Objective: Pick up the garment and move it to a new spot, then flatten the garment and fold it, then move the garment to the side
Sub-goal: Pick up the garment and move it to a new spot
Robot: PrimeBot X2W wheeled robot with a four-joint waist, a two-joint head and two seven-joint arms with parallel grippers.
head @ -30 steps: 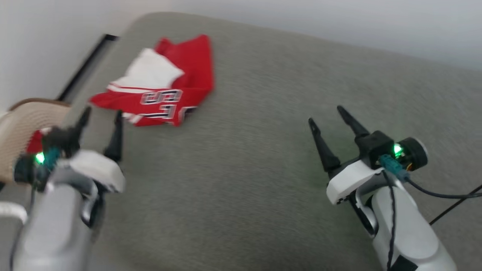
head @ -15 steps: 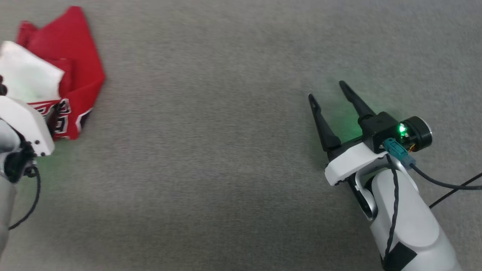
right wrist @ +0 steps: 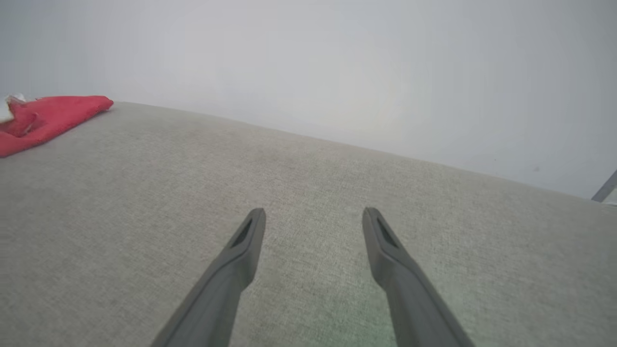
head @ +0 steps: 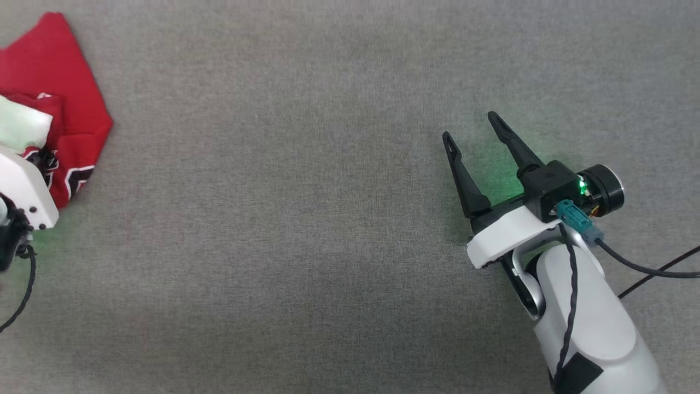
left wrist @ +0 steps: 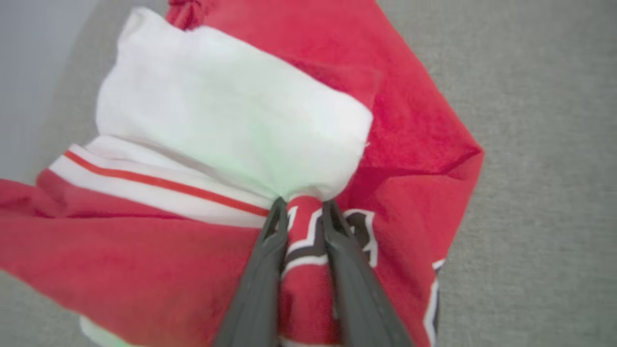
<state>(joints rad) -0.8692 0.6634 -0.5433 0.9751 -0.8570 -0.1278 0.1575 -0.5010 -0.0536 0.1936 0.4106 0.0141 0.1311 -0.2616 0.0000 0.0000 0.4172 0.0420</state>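
Far left of grey woven fabric surface: crumpled red jersey-style cloth garment, white lining uppermost; striped trim and black white-outlined lettering showed. Directly over it, left gripper, two dark fingers nearly together, pinched a raised fold of lettered red cloth at edge of white lining. In left wrist view, long axis of garment ran roughly across those fingers. Well apart to right, right gripper: fingers spread, nothing between, over bare surface; garment lay far to its left. Judged: left arm nearer, lift would fall to it.
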